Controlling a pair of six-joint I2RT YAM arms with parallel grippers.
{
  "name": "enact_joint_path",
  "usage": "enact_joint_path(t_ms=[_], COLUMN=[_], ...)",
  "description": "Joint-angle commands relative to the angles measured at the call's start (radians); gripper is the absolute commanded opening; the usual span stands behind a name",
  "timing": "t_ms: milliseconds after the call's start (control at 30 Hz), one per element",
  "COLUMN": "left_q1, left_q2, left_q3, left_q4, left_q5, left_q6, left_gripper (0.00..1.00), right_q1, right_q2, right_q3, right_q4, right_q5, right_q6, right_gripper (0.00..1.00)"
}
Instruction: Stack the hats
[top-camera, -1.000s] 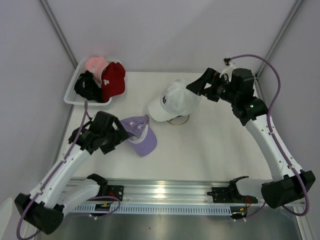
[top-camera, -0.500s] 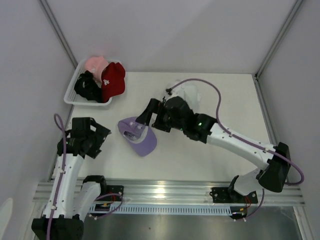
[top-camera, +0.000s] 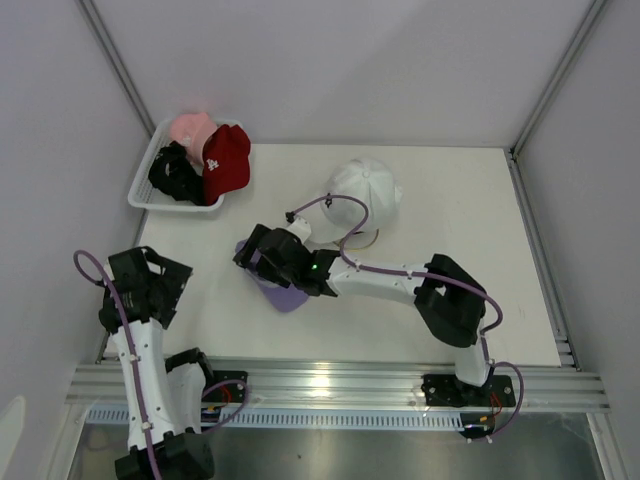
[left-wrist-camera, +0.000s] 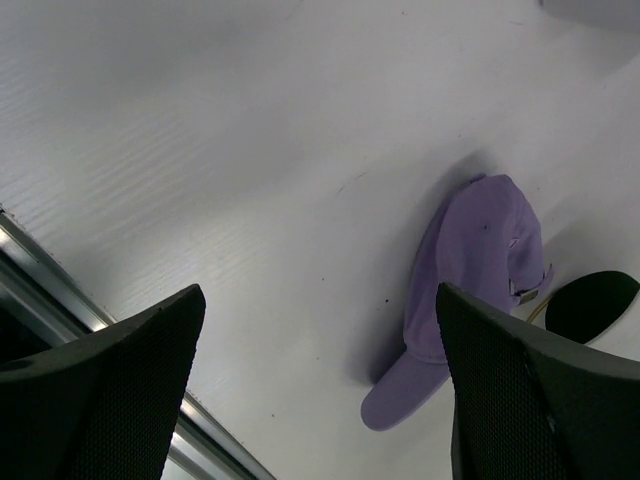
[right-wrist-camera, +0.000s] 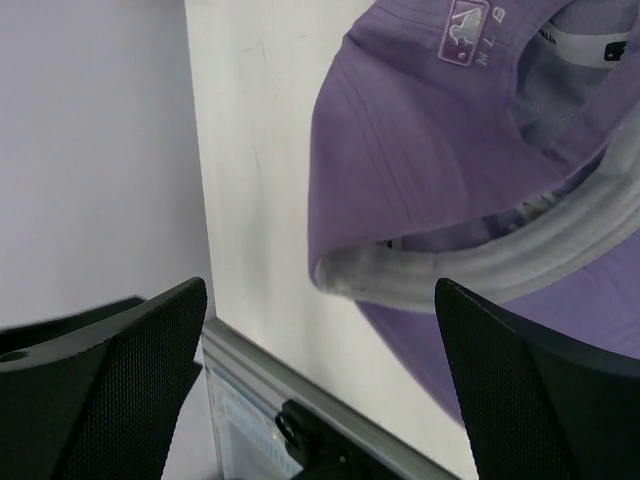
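A lavender hat (top-camera: 287, 298) lies on the white table, mostly under my right gripper (top-camera: 252, 256), which hovers over it, open and empty. In the right wrist view the lavender hat (right-wrist-camera: 440, 150) is upside down, its grey sweatband showing, above the right gripper (right-wrist-camera: 320, 390). My left gripper (top-camera: 166, 279) is pulled back near the table's left edge, open and empty. The left wrist view shows the lavender hat (left-wrist-camera: 478, 265) ahead of the left gripper (left-wrist-camera: 320, 400). A white hat (top-camera: 362, 190) sits on a stand. Red (top-camera: 226, 160), pink (top-camera: 190, 128) and black (top-camera: 172, 175) hats lie in the basket.
The white mesh basket (top-camera: 141, 187) stands at the back left corner. A gold wire stand (top-camera: 366, 239) shows under the white hat. A metal rail (top-camera: 330, 385) runs along the near edge, and the right arm (top-camera: 390, 282) stretches across the table's middle.
My right arm swung from the white hat at the back right across to the lavender hat. My left gripper drew back from the lavender hat toward the left near edge.
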Motion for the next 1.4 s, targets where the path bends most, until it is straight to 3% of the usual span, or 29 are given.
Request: enact_joint_path(t_ms=[0,267,433,533,633,667,700,800,867,1033,1100,1233,1367], left_q1=[0.06,0.137,0.146,0.148,0.149,0.149,0.151,0.159,0.177,0.243,0.26,0.271,0.272], left_q2=[-0.027,0.002,0.004,-0.005,-0.013,-0.015,-0.018,-0.034,-0.045,-0.042,-0.042,-0.048,-0.035], left_q3=[-0.019,-0.021,-0.016,-0.019,-0.028,-0.031,-0.034,-0.044,-0.057,-0.143,-0.16,-0.176,-0.208], left_q4=[0.037,0.069,0.072,0.083,0.095,0.098,0.103,0.11,0.132,0.285,0.367,0.432,0.55], left_q5=[0.078,0.114,0.105,0.11,0.147,0.166,0.173,0.241,0.3,0.642,0.768,0.854,0.957], left_q6=[0.08,0.152,0.161,0.17,0.179,0.182,0.185,0.187,0.176,0.111,0.072,-0.05,-0.196], left_gripper=[1.0,1.0,1.0,0.99,0.99,1.0,0.99,1.0,1.0,0.99,1.0,1.0,0.99], right_q1=[0.001,0.003,-0.013,-0.042,-0.083,-0.091,-0.1,-0.102,-0.099,-0.105,-0.112,-0.12,-0.144], right_q2=[0.066,0.192,0.244,0.254,0.298,0.313,0.329,0.332,0.277,0.169,0.136,0.085,0.034], right_q3=[0.049,0.211,0.246,0.295,0.412,0.456,0.537,0.587,0.558,0.517,0.507,0.48,0.406], right_q4=[0.107,0.024,0.036,0.026,-0.02,-0.045,-0.075,-0.044,0.067,0.311,0.409,0.464,0.547], right_q5=[0.082,0.08,0.053,0.053,-0.011,-0.034,-0.077,-0.14,-0.16,-0.271,-0.414,-0.49,-0.506], right_q6=[0.083,0.105,0.044,-0.012,-0.102,-0.143,-0.165,-0.268,-0.314,-0.495,-0.545,-0.663,-0.682], right_gripper=[1.0,0.96,0.77,0.58,0.25,0.03,0.0,0.0,0.0,0.0,0.0,0.0,0.0])
